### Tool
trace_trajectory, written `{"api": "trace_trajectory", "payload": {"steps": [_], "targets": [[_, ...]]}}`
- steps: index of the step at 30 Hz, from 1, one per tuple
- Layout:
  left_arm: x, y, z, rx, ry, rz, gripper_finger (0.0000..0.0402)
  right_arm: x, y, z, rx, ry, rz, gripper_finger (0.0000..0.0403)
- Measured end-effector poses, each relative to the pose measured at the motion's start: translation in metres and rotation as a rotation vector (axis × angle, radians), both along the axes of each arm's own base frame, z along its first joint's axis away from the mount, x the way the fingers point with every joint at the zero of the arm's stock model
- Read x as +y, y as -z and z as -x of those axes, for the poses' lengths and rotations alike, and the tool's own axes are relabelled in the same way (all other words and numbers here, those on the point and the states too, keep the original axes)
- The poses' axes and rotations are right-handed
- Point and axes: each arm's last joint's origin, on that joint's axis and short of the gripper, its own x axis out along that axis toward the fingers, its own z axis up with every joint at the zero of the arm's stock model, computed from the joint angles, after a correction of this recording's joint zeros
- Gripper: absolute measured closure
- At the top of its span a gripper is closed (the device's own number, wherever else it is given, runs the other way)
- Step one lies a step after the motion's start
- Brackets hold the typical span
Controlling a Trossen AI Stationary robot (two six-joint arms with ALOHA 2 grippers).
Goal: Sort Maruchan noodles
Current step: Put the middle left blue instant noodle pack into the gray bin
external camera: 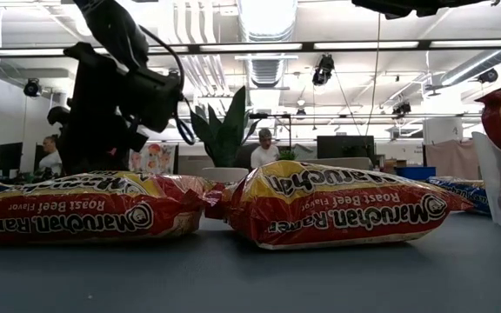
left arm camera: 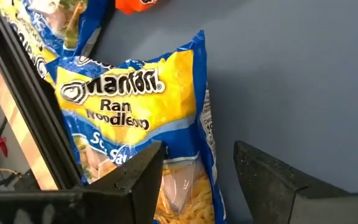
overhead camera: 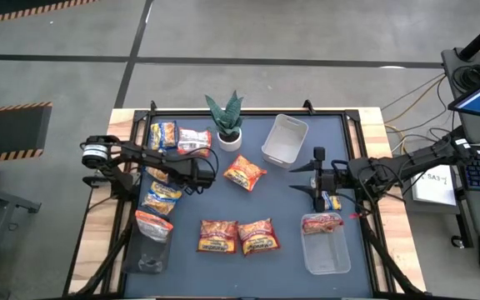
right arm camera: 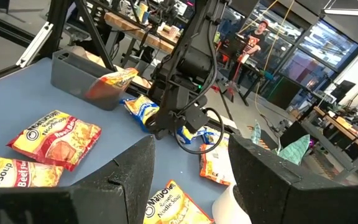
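Dark blue mat [overhead camera: 282,192] on wood-edged table [overhead camera: 98,233]. Left gripper [left arm camera: 197,168] low over yellow-and-blue packet [left arm camera: 135,118] near left edge, fingers spread, nothing pinched. Right gripper [right arm camera: 191,165] hovering at right side, fingers spread, empty. Two Roast Beef packets [overhead camera: 237,236] side by side at front centre; another orange packet [overhead camera: 244,172] mid-table. More packets [overhead camera: 179,136] at back left beside potted plant [overhead camera: 227,123]. One packet in left dark grey bin [overhead camera: 151,242], one in right clear bin [overhead camera: 324,242]; empty white bin [overhead camera: 285,139] tilted at back. Grey concrete floor [overhead camera: 248,33] around. Open workshop beyond: ceiling ducts [external camera: 266,35], desks, person [external camera: 264,148] far back.
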Motion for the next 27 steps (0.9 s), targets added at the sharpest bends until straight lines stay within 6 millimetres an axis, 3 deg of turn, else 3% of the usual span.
{"api": "trace_trajectory", "payload": {"steps": [5, 15, 20, 27], "targets": [[0.0, 0.003, 0.002, -0.007, 0.014, -0.007, 0.0254, 0.0, 0.0, 0.0, 0.0, 0.0, 0.001, 0.0209], [0.001, 0.002, 0.001, 0.005, 0.046, -0.014, 0.0387, 0.0, 0.0, 0.0, 0.0, -0.001, 0.008, 0.0209], [-0.001, -0.006, -0.009, -0.039, 0.089, 0.027, 0.0399, 0.0, 0.0, 0.0, 0.0, 0.0, 0.009, 0.0209], [-0.01, -0.034, -0.036, -0.158, 0.189, 0.126, 0.0401, 0.0, 0.0, 0.0, 0.0, 0.0, 0.014, 0.0209]]}}
